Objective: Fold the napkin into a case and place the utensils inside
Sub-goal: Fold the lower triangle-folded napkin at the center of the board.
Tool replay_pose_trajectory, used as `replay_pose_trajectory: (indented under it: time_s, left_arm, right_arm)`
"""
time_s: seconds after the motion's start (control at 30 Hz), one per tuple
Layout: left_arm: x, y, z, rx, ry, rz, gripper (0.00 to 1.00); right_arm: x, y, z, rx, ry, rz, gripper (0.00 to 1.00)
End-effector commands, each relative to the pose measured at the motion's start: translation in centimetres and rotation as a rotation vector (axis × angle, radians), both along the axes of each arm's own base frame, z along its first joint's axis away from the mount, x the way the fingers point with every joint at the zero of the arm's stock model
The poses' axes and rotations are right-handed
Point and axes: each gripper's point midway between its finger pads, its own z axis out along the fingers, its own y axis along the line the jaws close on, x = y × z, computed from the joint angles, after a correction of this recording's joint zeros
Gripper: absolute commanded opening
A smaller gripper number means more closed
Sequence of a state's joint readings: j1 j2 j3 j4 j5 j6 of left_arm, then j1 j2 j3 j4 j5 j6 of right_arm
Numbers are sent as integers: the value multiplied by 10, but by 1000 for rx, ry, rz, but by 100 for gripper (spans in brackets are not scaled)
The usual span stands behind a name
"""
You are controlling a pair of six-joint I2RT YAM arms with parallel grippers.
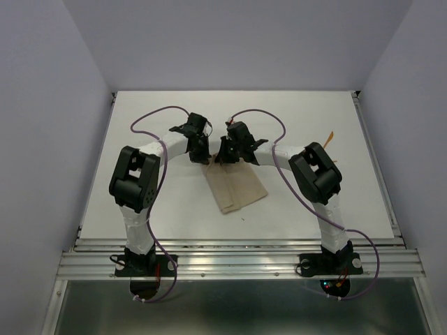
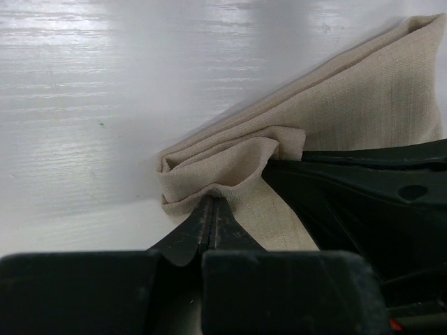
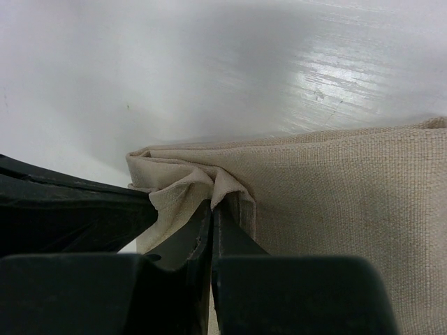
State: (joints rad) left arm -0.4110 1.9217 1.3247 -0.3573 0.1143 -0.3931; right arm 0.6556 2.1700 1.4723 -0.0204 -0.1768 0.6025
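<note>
Your left gripper point(image 2: 213, 206) is pinched shut on the soft, plain tan-beige cloth napkin point(image 2: 335, 105). The woven cloth puckers into a small loop right at its black plastic fingertips. Your right gripper point(image 3: 211, 206) is closed tight on the same napkin, with a little crumpled corner squeezed between its tips. The two grippers sit very close, side by side, and each wrist camera shows the other one as a dark, blurry shape right next to its own fingers. The napkin is folded into flat layers with a neat straight edge. It stretches from the grippers back toward the arm bases and lies on the shiny white table point(image 1: 174, 112), which has faint brush streaks. From above, the wrists cover the fingertips, so you cannot see the pinch there. A thin orange plastic stick point(image 1: 330, 137) lies well off to the right of the right gripper. The arm may hide more there, so you cannot tell if there is a second one.
</note>
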Motion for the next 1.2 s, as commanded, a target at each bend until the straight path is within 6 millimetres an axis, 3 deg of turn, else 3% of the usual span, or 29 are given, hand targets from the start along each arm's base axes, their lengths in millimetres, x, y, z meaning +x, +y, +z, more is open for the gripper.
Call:
replay_pose_trajectory:
  time_s: [0.0,0.13,0.4,0.5,0.6,0.63,0.67,0.73,0.77,0.9,1.03,1.1,1.17]
  left_arm:
    - [15,-17,24,-60,-66,-14,0]
    - [16,-21,23,-79,-66,-19,0]
    - [20,-17,-3,-39,-30,14,0]
    - [18,-14,-11,-24,-17,26,0]
    - [12,-12,-18,-18,4,31,0]
    - [9,-10,-22,-14,15,36,0]
    - [7,-10,-22,-16,18,36,0]
    - [3,-9,-27,-16,28,39,0]
    - [2,-11,-27,-29,30,36,0]
    - [-7,-10,-33,-37,51,35,0]
    - [-15,-7,-34,-38,59,39,0]
    - [-16,-7,-29,-43,53,39,0]
    - [-20,-6,-28,-46,56,36,0]
  right_arm:
    - [4,2,9,27,-32,4,1]
    - [4,3,12,29,-39,6,1]
    - [1,0,13,25,-40,13,1]
    - [4,-5,26,15,-77,-5,1]
    - [6,-14,44,-8,-127,-28,14]
    - [11,-22,50,-19,-149,-42,29]
    - [14,-29,64,-14,-176,-64,37]
    - [15,-45,68,-21,-177,-98,50]
    - [21,-57,82,-8,-197,-129,51]
    - [25,-83,88,-37,-225,-170,51]
    - [33,-118,68,-82,-151,-193,49]
    - [38,-115,66,-83,-127,-165,49]
    - [40,-118,48,-122,-89,-130,55]
